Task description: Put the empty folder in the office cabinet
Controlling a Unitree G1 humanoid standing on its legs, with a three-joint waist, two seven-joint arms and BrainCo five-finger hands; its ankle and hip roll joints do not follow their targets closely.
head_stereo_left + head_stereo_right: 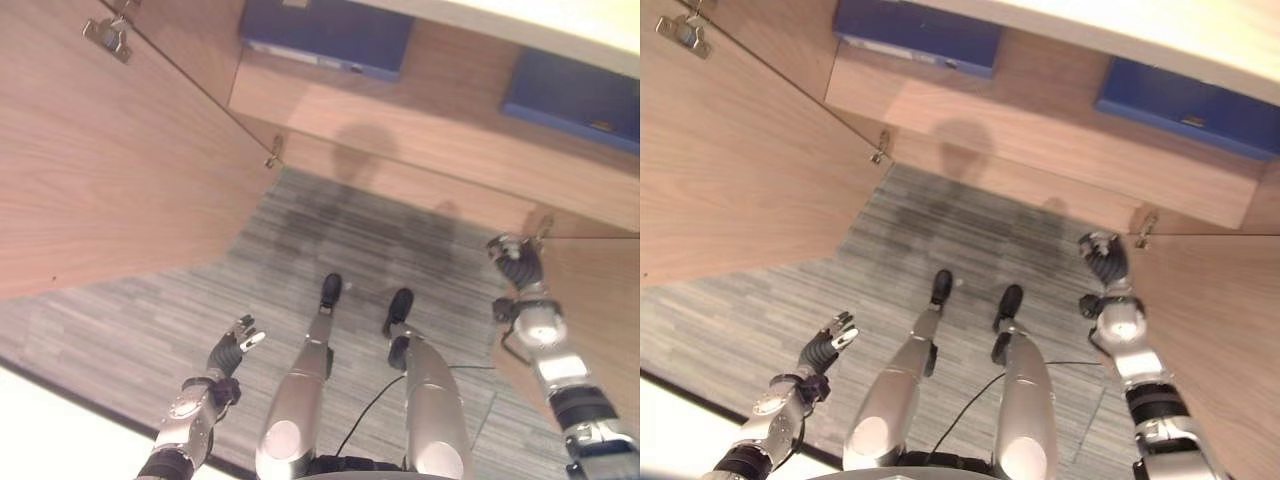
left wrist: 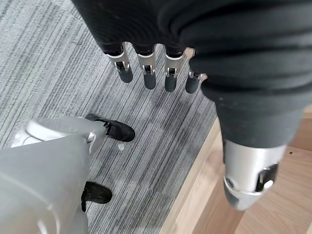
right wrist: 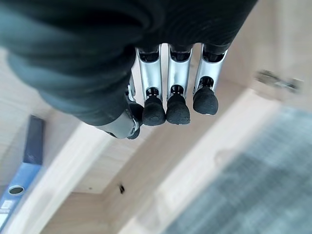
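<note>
Two blue folders lie on the cabinet's upper shelf [image 1: 430, 120]: one at the left [image 1: 325, 35] and one at the right [image 1: 575, 90]. The right wrist view catches a blue folder [image 3: 22, 180] past the fingers. My right hand [image 1: 518, 262] is raised beside the inner edge of the right cabinet door [image 1: 600, 290], its fingers [image 3: 178, 105] relaxed and empty. My left hand [image 1: 228, 355] hangs low over the carpet at the lower left, fingers [image 2: 146, 73] straight, holding nothing.
Both cabinet doors stand open; the left door [image 1: 110, 160] swings out wide, with metal hinges [image 1: 108, 35] on it. Grey striped carpet [image 1: 380, 230] runs up to the cabinet's base board. A pale surface edge [image 1: 40, 420] shows at the lower left.
</note>
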